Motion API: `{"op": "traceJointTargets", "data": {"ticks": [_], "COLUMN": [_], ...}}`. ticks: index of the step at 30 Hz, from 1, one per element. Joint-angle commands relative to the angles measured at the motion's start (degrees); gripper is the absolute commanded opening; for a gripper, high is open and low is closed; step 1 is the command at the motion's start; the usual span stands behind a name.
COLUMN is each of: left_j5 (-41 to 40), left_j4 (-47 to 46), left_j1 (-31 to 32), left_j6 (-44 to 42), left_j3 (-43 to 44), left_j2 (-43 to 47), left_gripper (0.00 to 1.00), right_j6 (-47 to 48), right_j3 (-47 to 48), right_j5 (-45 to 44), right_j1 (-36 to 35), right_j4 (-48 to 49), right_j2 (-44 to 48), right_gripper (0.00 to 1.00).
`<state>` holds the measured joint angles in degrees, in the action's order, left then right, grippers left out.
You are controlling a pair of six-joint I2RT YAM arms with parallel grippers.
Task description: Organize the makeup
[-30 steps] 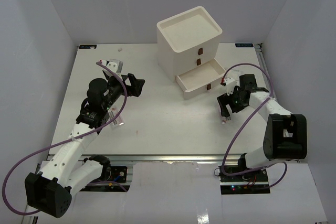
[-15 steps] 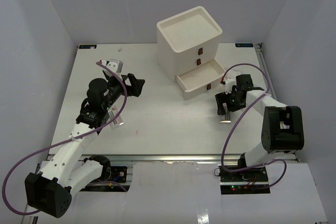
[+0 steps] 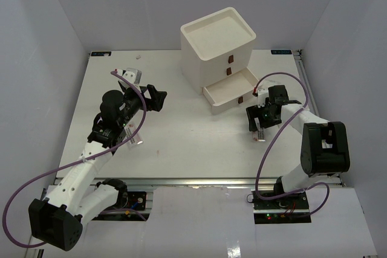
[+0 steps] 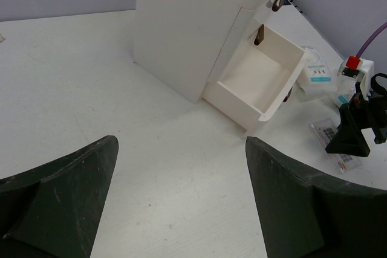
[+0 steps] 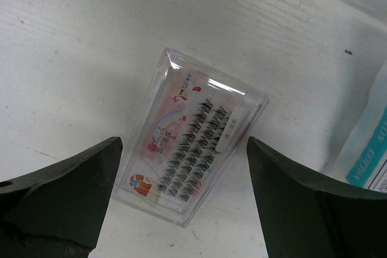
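Note:
A clear lash case [image 5: 192, 160] with pink print lies flat on the table, apart from both fingers of my open right gripper [image 5: 183, 149], which hangs over it. In the top view the same case [image 3: 259, 136] lies just below the right gripper [image 3: 256, 125], in front of the white drawer box [image 3: 219, 43]. A flat white sachet with blue print [image 5: 370, 152] lies beside it. My left gripper [image 4: 181, 149] is open over bare table with nothing between its fingers; it is left of centre [image 3: 155, 98] in the top view.
The box's bottom drawer [image 4: 259, 75] stands pulled out and holds nothing. The blue-print sachet [image 4: 317, 77] lies to its right. A small packet [image 3: 133, 76] and another flat item [image 3: 133, 138] lie near the left arm. Grey walls enclose the table.
My right gripper has shifted a little left and toward the drawer box, over the lash case. The left arm has not moved.

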<state>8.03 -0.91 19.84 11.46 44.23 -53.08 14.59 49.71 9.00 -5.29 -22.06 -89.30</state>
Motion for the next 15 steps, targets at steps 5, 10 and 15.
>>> {"op": "traceJointTargets", "data": {"ticks": [5, 10, 15], "left_j5": [0.41, 0.32, 0.32], "left_j4": [-0.76, -0.76, -0.67], "left_j1": [-0.24, -0.24, -0.24], "left_j6": [0.10, 0.15, 0.06], "left_j3": [0.16, 0.16, 0.07], "left_j2": [1.14, 1.14, 1.14], "left_gripper": [0.98, 0.98, 0.98], "right_j6": [-7.29, -9.52, -10.20], "right_j3": [-2.38, -3.39, -3.75], "right_j5": [-8.69, -10.93, -13.31], "right_j1": [-4.14, -5.94, -6.04], "right_j4": [3.73, 4.86, 5.19], "right_j2": [2.45, 3.23, 2.64], "right_gripper": [0.90, 0.90, 0.90]}}
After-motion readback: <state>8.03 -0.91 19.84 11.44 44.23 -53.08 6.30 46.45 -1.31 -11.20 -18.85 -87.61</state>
